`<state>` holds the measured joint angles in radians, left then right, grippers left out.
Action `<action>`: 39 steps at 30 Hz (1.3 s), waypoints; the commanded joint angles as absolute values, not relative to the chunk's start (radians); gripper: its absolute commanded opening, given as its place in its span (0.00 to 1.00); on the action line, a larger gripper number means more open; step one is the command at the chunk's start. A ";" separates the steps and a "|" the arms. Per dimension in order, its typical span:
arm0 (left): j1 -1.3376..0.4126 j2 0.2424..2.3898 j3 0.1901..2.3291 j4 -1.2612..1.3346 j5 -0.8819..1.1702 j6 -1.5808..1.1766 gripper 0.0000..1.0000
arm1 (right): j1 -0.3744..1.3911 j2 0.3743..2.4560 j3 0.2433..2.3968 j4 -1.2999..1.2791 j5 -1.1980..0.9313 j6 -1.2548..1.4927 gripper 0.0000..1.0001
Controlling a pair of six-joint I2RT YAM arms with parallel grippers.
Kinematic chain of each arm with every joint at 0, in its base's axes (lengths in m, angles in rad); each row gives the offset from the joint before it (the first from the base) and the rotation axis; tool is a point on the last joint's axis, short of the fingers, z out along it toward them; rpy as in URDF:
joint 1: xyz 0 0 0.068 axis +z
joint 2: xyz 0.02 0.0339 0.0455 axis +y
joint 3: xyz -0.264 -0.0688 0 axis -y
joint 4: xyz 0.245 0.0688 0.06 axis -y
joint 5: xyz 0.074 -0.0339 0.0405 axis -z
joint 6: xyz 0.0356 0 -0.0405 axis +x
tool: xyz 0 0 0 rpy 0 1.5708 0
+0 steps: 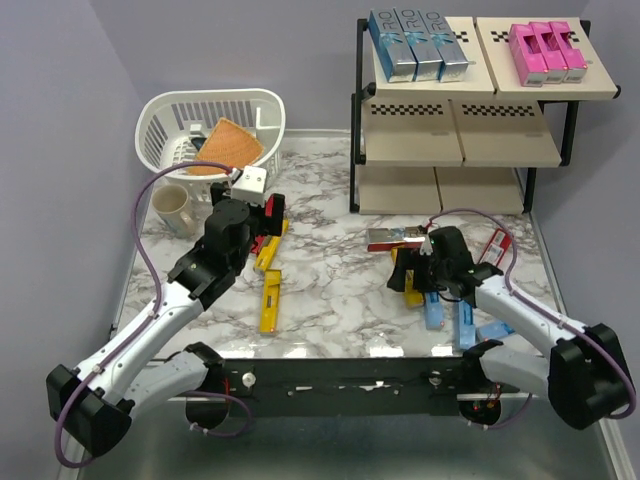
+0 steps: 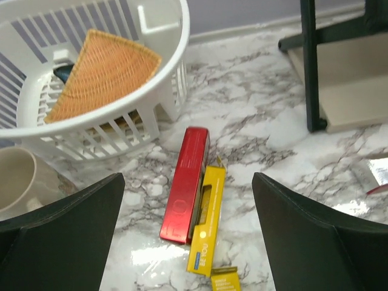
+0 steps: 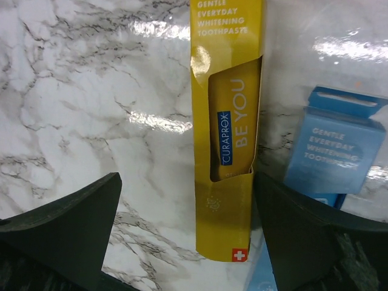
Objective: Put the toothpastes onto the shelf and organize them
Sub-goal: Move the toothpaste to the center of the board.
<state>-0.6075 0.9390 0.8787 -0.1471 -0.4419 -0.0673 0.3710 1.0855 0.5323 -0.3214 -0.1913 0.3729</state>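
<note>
1. Left gripper [image 2: 188, 182]: two dark fingers [image 2: 60, 236] at the lower corners, spread wide, gripping nothing.
2. Red carton [image 2: 185, 185]: flat on the marble table [image 2: 260, 121], lengthwise, just near of the basket.
3. Yellow carton [image 2: 206, 221]: alongside the red carton's right edge, touching it.
4. Second yellow carton [image 2: 225, 280]: only its end shows at the bottom edge.
5. White basket [image 2: 159, 115]: upper left, holding a woven orange wedge [image 2: 100, 73].
6. Beige mug [image 2: 18, 176]: left edge, beside the basket, partly hidden by a finger.
7. Shelf [image 2: 310, 60]: black post and beige lowest panel, upper right.
8. Silvery item [image 2: 376, 173]: right edge, cut off, unidentifiable.
</note>
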 commanded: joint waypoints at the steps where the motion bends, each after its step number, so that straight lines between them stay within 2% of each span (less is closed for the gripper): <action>1: -0.594 0.907 0.825 -0.121 -0.445 -0.086 0.99 | 0.516 1.169 0.545 -0.290 -0.068 0.437 0.96; 7: -0.588 0.871 0.812 -0.126 -0.419 -0.104 0.99 | 0.766 1.269 0.591 -0.259 0.078 0.515 0.89; 12: -0.588 0.848 0.801 -0.117 -0.419 -0.106 0.99 | 0.876 1.276 0.565 -0.268 0.303 0.624 0.83; 15: -0.588 0.850 0.801 -0.117 -0.408 -0.117 0.99 | 0.920 1.256 0.514 -0.253 0.342 0.705 0.78; 19: -0.588 0.856 0.802 -0.121 -0.387 -0.123 0.99 | 1.005 1.279 0.495 -0.274 0.432 0.839 0.79; 24: -0.588 0.862 0.801 -0.121 -0.388 -0.126 0.99 | 1.015 1.238 0.462 -0.385 0.570 0.945 0.78; 32: -0.588 0.867 0.801 -0.121 -0.383 -0.127 0.99 | 1.015 1.091 0.399 -0.412 0.653 1.048 0.77; 39: -0.588 0.870 0.802 -0.123 -0.379 -0.127 0.99 | 1.032 1.163 0.407 -0.261 0.647 0.951 0.74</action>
